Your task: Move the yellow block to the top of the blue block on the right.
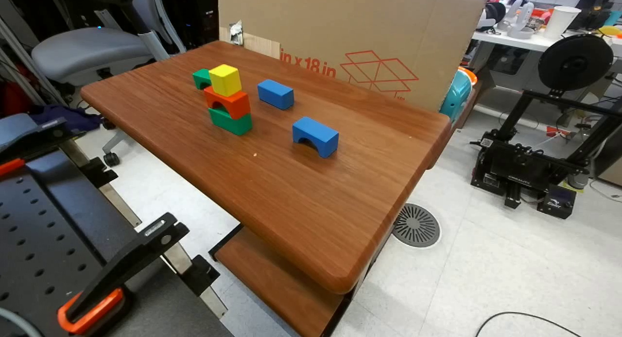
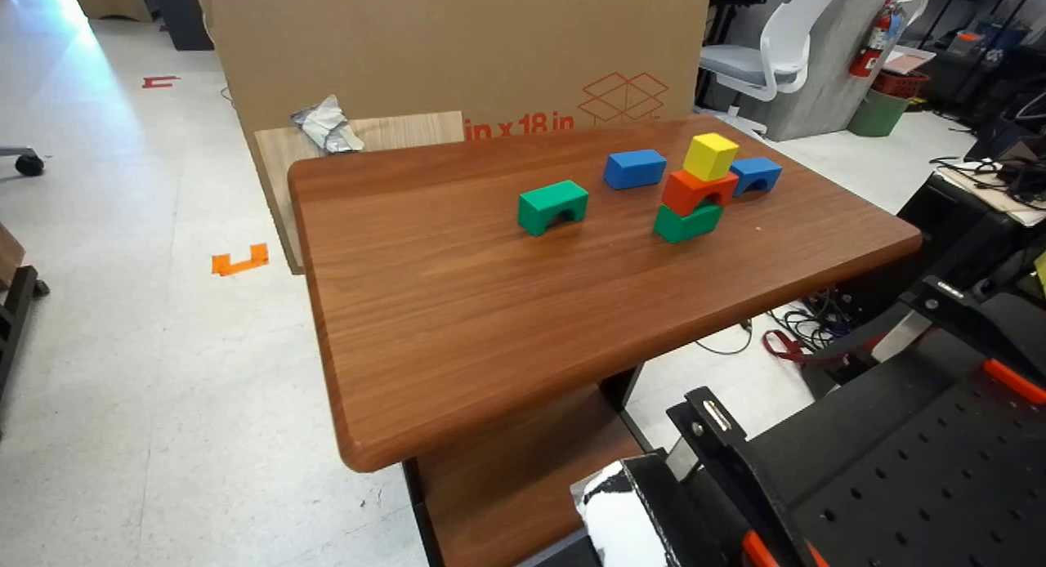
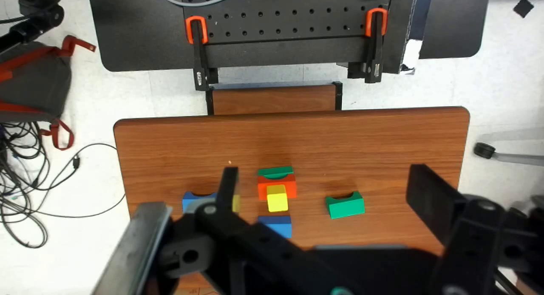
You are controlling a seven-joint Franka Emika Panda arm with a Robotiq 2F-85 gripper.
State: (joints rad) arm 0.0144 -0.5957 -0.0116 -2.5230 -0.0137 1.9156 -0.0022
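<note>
The yellow block [image 1: 225, 80] sits on an orange arch block [image 1: 235, 104], which rests on a green block [image 1: 230, 122]. This stack also shows in an exterior view with the yellow block [image 2: 709, 156] on top, and in the wrist view with the yellow block [image 3: 277, 199]. The right-hand blue block [image 1: 318, 135] is an arch on the table; it is partly behind the stack in an exterior view [image 2: 756, 175] and partly behind a finger in the wrist view [image 3: 193, 201]. My gripper [image 3: 325, 171] is open and empty, high above the table, outside both exterior views.
A second blue block [image 1: 275, 94], with no arch showing, lies behind the stack. A separate green arch block [image 2: 552, 207] lies on the wooden table [image 2: 458, 305]. A large cardboard box [image 2: 368, 52] stands along the far edge. Black clamps [image 3: 374, 52] sit on the robot's bench.
</note>
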